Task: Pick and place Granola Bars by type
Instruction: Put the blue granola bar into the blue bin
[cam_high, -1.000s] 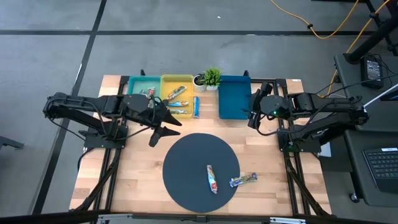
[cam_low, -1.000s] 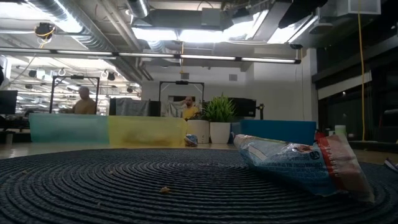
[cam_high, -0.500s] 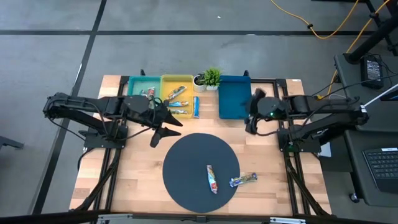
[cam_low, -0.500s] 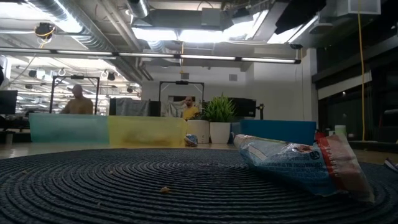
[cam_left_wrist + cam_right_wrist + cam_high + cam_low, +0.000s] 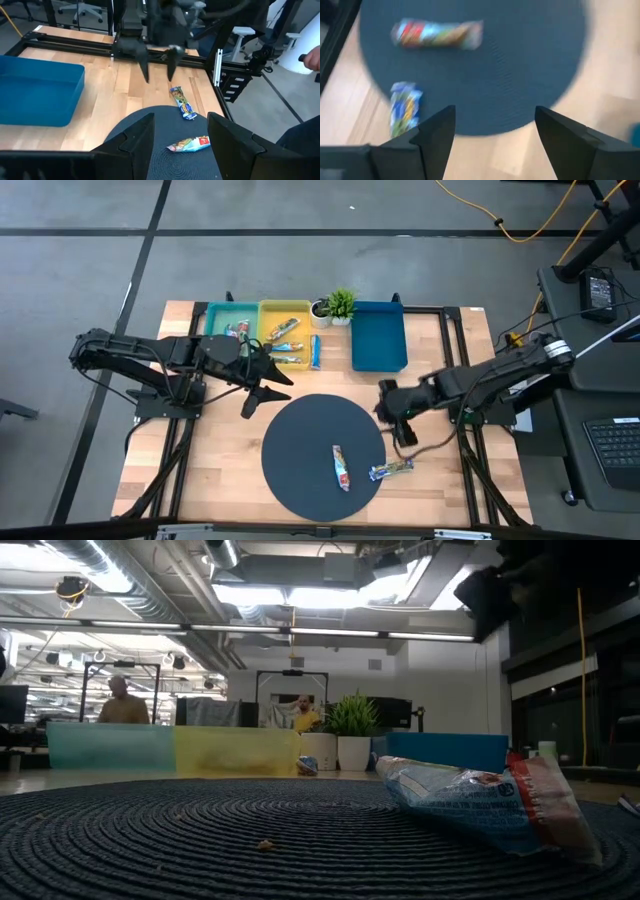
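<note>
Two granola bars lie flat at the dark round mat [image 5: 310,430]: a red-and-blue one [image 5: 341,467] on the mat and a blue-yellow one [image 5: 391,469] at its right edge on the wood. They also show in the left wrist view [image 5: 189,144] [image 5: 182,102] and the right wrist view [image 5: 437,34] [image 5: 405,107]. My right gripper [image 5: 398,432] is open and empty, above the mat's right edge, just beyond the blue-yellow bar. My left gripper [image 5: 267,390] is open and empty, left of the mat, near the trays.
At the far edge stand a teal tray [image 5: 222,315] and a yellow tray [image 5: 270,310] holding bars, a blue tray [image 5: 378,340] and a small potted plant [image 5: 340,305]. A blue bar [image 5: 315,352] lies on the wood between the yellow and blue trays.
My right gripper has gone from beside the blue tray toward the table's near edge and a little left, down toward the mat's right edge and the two bars. The bars have not moved.
</note>
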You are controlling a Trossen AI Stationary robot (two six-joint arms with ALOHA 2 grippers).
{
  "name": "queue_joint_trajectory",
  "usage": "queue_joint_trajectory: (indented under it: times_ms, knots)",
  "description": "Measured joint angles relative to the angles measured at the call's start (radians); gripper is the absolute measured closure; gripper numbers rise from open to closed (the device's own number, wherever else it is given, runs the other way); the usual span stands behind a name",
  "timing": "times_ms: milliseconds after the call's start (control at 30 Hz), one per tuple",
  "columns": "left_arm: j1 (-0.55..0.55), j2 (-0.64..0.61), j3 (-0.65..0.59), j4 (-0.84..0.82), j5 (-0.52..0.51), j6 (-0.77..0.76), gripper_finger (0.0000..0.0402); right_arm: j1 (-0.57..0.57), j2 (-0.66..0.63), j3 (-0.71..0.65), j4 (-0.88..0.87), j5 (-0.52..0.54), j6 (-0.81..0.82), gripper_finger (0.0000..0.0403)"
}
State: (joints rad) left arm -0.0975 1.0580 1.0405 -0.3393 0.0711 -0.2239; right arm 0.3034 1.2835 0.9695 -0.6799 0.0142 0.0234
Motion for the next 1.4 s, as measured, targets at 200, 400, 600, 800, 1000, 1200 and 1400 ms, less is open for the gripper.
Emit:
queue_joint_trajectory:
  times_ms: [200,400,600,800,1000,1200,1400]
  knots:
    - [0.0,0.0,0.0,0.0,0.0,0.0,0.0229,0.056,0.096,0.0,-0.027,-0.044,-0.052,0.0128]
    - [0.0,0.0,0.0,0.0,0.0,0.009,0.0229,0.06,0.154,0.0,-0.011,-0.043,-0.026,0.0128]
    - [0.0,0.0,0.0,0.0,0.0,0.044,0.0229,0.059,0.158,0.0,-0.018,-0.036,0.026,0.0128]
    - [0.0,0.0,0.0,-0.001,0.0,0.052,0.0229,0.059,0.158,0.0,-0.02,-0.026,0.027,0.0128]
    - [0.0,0.0,0.0,-0.001,0.001,0.007,0.0229,0.059,0.158,0.0,-0.02,-0.026,0.024,0.0128]
    - [0.0,0.0,0.0,-0.001,0.002,-0.043,0.0229,0.059,0.158,0.001,-0.021,-0.026,0.025,0.0128]
    - [0.0,0.0,0.0,-0.001,0.002,-0.043,0.0229,0.059,0.158,0.001,-0.021,-0.026,0.024,0.0128]
